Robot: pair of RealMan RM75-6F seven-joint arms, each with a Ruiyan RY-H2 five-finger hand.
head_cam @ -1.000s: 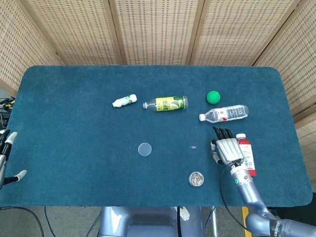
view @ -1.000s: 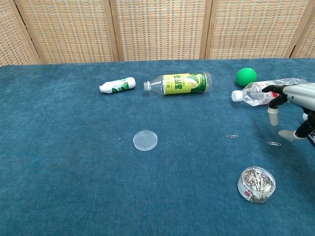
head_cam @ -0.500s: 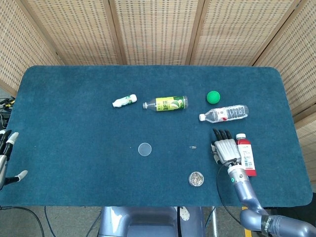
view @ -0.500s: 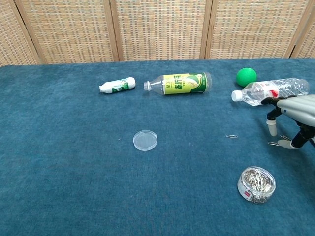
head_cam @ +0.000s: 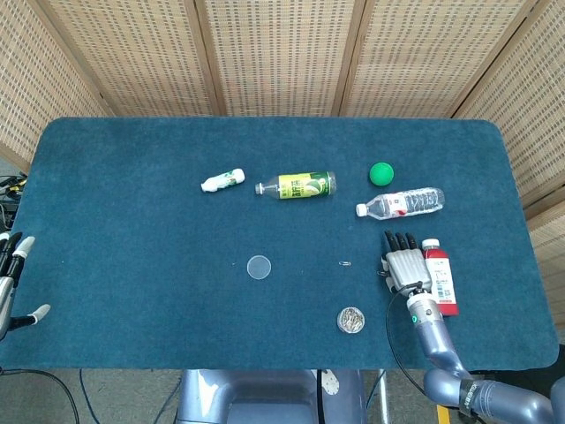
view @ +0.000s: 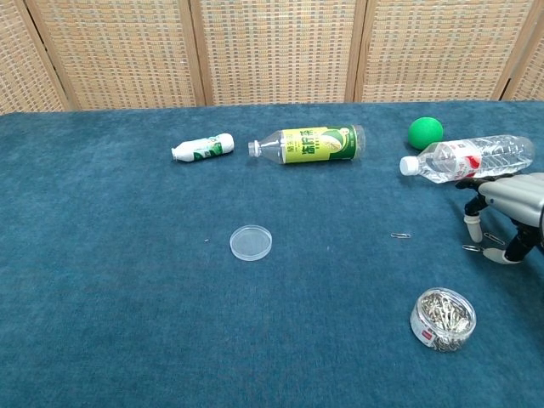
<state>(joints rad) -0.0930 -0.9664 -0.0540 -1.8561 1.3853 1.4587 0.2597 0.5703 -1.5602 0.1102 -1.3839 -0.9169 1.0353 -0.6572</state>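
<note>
Chest view, right hand [view: 507, 206] above paper clip [view: 473, 248], jar [view: 443, 318] near

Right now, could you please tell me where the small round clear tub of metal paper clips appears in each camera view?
Head view: the clear tub of paper clips lies low, right of centre, near the table's front edge.
Chest view: it sits at lower right.
Shared landmark: the right hand hovers just beyond it and to its right in both.
</note>
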